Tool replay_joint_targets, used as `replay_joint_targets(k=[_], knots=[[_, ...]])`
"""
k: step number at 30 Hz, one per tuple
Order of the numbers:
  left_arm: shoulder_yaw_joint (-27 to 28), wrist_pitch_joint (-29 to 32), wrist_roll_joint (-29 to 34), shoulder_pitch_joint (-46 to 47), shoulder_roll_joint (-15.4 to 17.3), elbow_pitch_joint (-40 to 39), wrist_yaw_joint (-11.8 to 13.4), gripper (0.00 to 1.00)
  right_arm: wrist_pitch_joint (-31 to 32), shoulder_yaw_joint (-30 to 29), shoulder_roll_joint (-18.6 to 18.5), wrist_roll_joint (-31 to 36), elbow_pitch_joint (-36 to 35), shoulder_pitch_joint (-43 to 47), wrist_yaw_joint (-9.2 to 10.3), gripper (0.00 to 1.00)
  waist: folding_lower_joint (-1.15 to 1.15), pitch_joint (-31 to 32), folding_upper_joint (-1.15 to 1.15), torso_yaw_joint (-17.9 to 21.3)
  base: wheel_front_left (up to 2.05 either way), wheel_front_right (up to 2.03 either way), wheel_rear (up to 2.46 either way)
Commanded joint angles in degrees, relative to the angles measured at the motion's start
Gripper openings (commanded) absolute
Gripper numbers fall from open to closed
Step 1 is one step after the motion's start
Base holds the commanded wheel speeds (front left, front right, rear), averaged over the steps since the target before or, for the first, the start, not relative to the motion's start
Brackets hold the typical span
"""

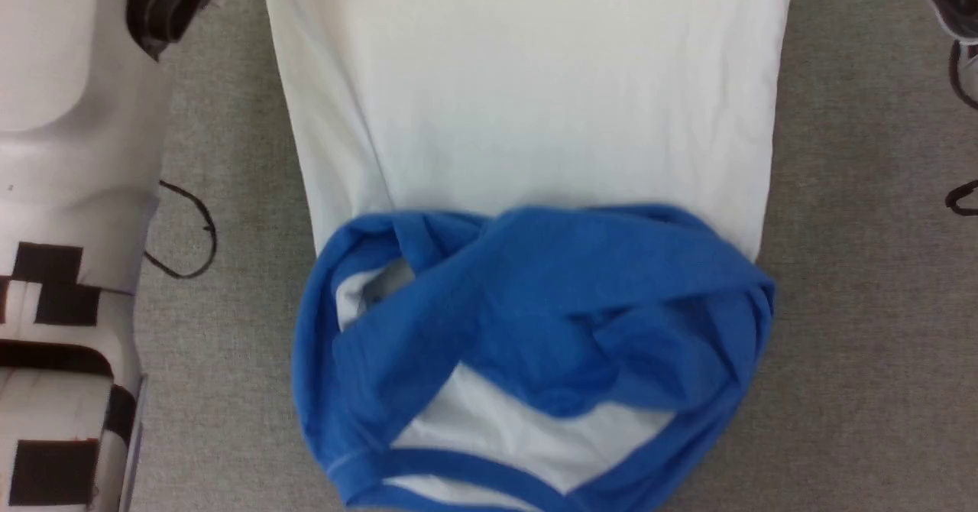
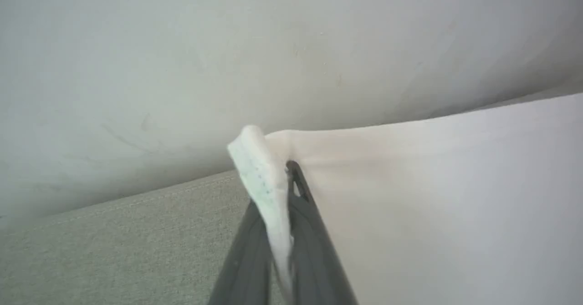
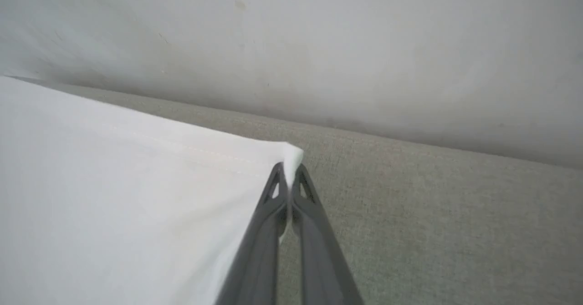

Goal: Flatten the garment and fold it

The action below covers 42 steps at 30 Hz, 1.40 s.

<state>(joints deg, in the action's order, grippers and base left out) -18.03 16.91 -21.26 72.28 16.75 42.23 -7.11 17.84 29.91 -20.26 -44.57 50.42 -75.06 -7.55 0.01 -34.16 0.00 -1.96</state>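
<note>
Head view: the shirt (image 1: 535,99) lies on a grey cloth surface (image 1: 856,306), its white body spread toward the far end and its blue sleeves (image 1: 581,298) bunched nearest. The left gripper (image 2: 286,170) pinches one hem corner (image 2: 259,168). The right gripper (image 3: 288,175) pinches the other, which seems slightly lifted.

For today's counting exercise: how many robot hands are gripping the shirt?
2: the left hand pinches one white hem corner of the shirt, the right hand the other.
</note>
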Motion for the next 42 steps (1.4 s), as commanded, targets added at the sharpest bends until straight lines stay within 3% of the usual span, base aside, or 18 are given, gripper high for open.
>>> replay_joint_targets(k=[1,6,11,20,30,35,41,42], knots=[[0.4,-3.4,0.8,1.1,1.3,0.6,0.0,0.0,-4.3,-0.4,-1.1,0.7,-0.6,-0.8,0.06,0.0,-0.01,3.2,0.0,1.0,0.0,0.0,0.0],[1.3,-11.1,1.2,1.3,2.6,0.6,0.5,0.0,-13.2,-0.6,-2.3,1.1,-2.6,-0.8,0.06,0.0,-0.01,7.0,0.0,1.7,0.0,0.0,0.0],[2.7,-16.5,0.0,-0.8,2.4,-0.5,1.0,0.0,-18.3,-0.6,-3.3,0.7,-5.8,1.6,0.06,0.0,-0.01,9.5,0.0,1.8,0.0,0.0,0.0],[5.7,-23.8,-4.4,-22.8,1.9,-10.5,3.2,0.0,-23.7,-0.7,-6.1,0.9,-20.5,21.9,0.06,0.0,-0.01,16.9,0.0,2.0,0.0,0.0,0.0],[6.4,-21.1,-7.6,-56.4,2.3,-31.1,9.6,0.0,-16.2,-10.0,-4.6,6.2,-39.9,53.3,0.06,0.0,-0.01,23.4,0.0,2.6,0.0,0.0,0.0],[5.6,-16.3,-9.4,-68.0,2.0,-36.7,12.4,0.0,-9.6,-16.6,0.0,8.1,-47.4,67.5,0.06,0.0,-0.01,25.1,0.0,2.3,0.0,0.0,0.0],[4.1,-13.8,-11.9,-73.7,0.7,-36.4,12.3,0.0,-5.6,-22.1,7.0,12.0,-48.2,76.7,0.06,0.0,-0.01,26.0,0.0,2.1,0.0,0.0,0.0],[3.7,-13.7,-12.2,-74.0,0.4,-36.0,12.0,0.34,-5.2,-22.6,7.8,12.9,-47.6,77.7,0.06,0.13,-0.01,26.2,0.0,2.0,0.0,0.0,0.0]])
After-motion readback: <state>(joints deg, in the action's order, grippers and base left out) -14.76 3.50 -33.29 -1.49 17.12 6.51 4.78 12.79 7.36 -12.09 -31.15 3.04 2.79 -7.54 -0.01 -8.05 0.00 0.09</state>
